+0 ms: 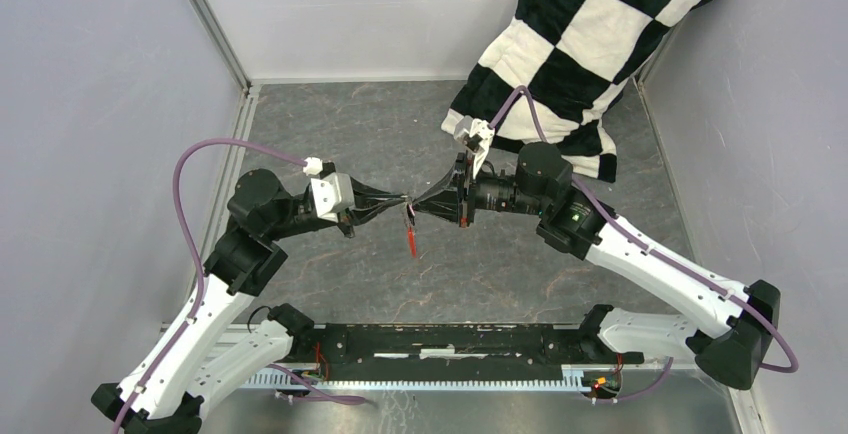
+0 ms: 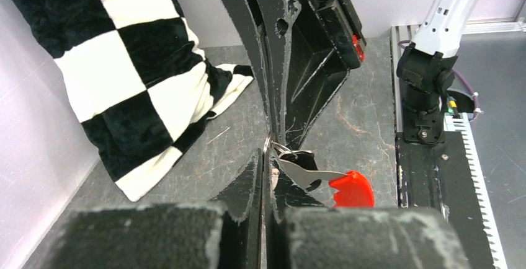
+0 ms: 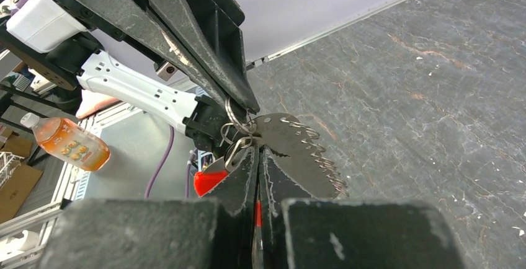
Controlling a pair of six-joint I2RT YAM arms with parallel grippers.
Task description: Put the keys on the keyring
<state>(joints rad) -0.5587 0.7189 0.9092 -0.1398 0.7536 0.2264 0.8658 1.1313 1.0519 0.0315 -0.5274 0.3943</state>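
I am holding my 2 pincers tip to tip above the middle of the grey table, both of them pressed closed. My left pincer is reaching in from the left, and its fingertips are pinching the thin wire of the keyring; in my right wrist view the loop is sitting right at that tip. My right pincer is coming in from the right, jaws together at the same small bunch. Whether its pads are nipping a key or the wire, I cannot tell. The keys are fanning out just beside my right fingertips; 1 broad, rounded silver plate with a toothed edge is showing. The red tag is dangling below the meeting point; in my left wrist view it is hanging just to the right of my own fingers. A black-and-white checked cloth is lying at the far right corner, well apart from the bunch; an orange bottle is showing off the table, beyond my left arm.
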